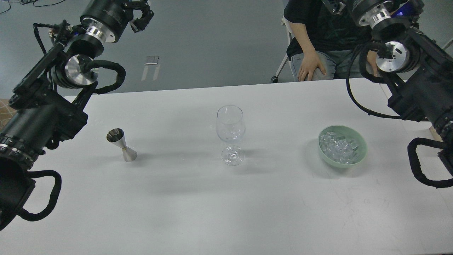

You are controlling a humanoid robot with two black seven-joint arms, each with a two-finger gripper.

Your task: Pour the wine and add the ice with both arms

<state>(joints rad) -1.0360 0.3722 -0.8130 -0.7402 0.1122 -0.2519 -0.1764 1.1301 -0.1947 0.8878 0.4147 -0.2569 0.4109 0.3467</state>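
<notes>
Wine glass point(230, 134) mid-table point(226, 212), unobstructed

Even, soft overhead light on my tabletop point(226, 212); faint diffuse shadows spread beside the glass point(230, 134) and bowl point(361, 156). Focus is sharp, colours cool.

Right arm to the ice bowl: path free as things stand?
Probably yes. The bowl of ice sits open on the table's right side, with nothing on top or beside it. The wine glass stands well to its left. The right arm's end runs out of view at the top.
</notes>
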